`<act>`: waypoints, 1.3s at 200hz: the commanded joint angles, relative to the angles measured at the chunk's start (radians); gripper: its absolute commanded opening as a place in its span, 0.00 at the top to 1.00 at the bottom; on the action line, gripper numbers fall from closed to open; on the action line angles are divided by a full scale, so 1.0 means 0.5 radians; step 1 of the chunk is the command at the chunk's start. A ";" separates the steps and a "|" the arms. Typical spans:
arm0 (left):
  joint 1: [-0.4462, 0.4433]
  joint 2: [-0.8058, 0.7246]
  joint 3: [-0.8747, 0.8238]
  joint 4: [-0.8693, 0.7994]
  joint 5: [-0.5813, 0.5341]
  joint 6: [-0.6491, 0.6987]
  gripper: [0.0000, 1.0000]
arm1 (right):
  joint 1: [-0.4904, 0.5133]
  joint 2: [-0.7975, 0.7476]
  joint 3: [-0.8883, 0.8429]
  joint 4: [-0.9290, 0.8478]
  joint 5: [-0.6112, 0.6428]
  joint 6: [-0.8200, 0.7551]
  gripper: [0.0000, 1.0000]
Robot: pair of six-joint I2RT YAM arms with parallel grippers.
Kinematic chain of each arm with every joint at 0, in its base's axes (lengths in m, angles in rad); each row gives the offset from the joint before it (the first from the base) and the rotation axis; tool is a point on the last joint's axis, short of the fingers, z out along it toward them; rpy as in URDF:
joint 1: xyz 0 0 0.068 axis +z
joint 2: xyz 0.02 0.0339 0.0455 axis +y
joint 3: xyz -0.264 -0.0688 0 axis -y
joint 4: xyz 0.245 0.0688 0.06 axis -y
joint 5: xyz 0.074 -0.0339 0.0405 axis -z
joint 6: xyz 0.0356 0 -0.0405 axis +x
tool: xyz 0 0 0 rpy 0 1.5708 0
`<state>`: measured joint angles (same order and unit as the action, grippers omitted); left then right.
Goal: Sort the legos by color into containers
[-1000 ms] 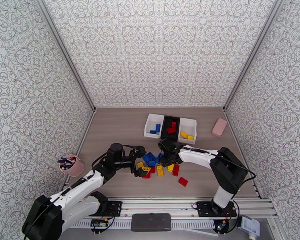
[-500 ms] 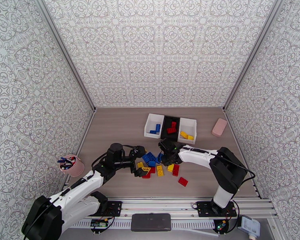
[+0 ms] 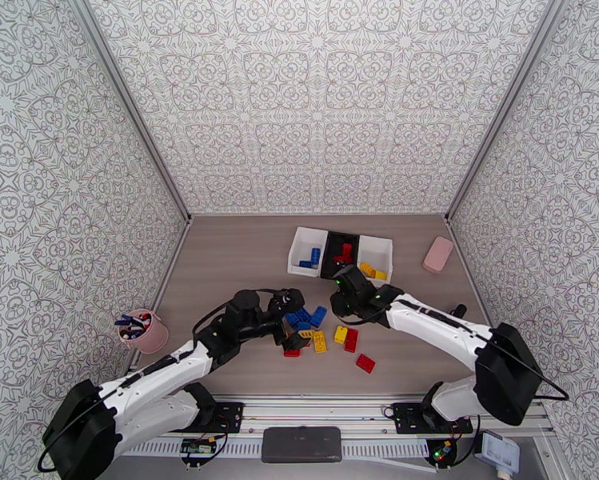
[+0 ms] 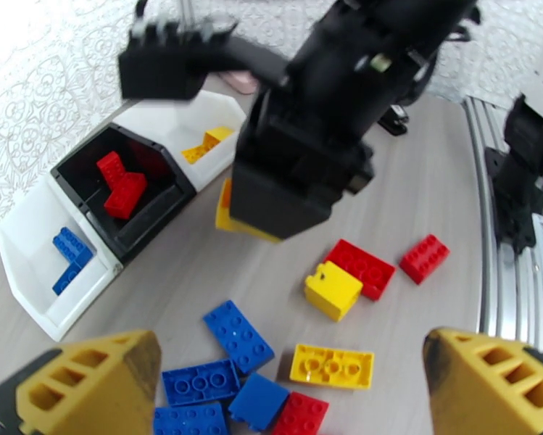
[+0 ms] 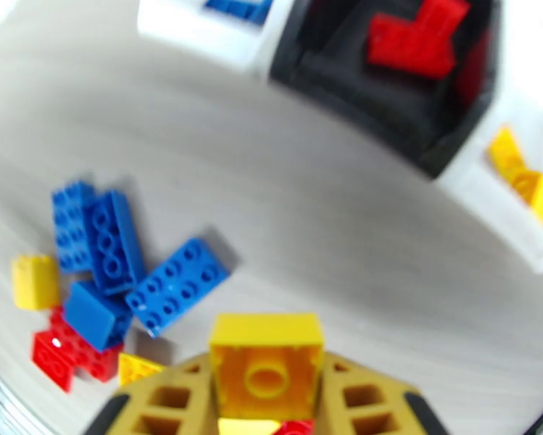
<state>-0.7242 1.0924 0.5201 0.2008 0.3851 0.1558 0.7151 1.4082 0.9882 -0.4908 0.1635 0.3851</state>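
1. Legos [image 3: 319, 340] are lying scattered on the surface [image 3: 235, 266] between the arms; others are sitting colour-sorted in the containers [image 3: 377, 248].
2. Right jaws are pinching a yellow brick [image 5: 267, 364] near the containers.
3. Left jaws are gaping wide, empty, over the scattered ones.

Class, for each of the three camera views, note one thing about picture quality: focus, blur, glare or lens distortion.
Top external: evenly lit and sharp, soft shadows beside the legos, wide-angle lens splaying the walls. Left wrist: legos crisp, upper-left wall blown out white, right gripper looming dark and slightly soft. Right wrist: blurred throughout, containers smeared, the held yellow brick clearest.
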 commanded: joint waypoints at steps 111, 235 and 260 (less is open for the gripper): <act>-0.411 0.697 0.390 0.572 -0.969 -0.287 0.00 | -0.647 0.419 0.394 0.148 0.100 -0.233 0.71; -0.424 0.701 0.399 0.522 -0.967 -0.281 0.00 | -0.896 0.689 0.655 0.215 -0.081 -0.267 0.48; -0.434 0.638 0.363 0.457 -0.959 -0.292 0.00 | -0.896 0.492 0.514 0.231 -0.145 -0.297 0.41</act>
<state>-0.9279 1.4525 0.7021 0.4576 -0.0837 0.0254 0.2672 1.7660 1.2964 -0.3885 0.1242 0.2520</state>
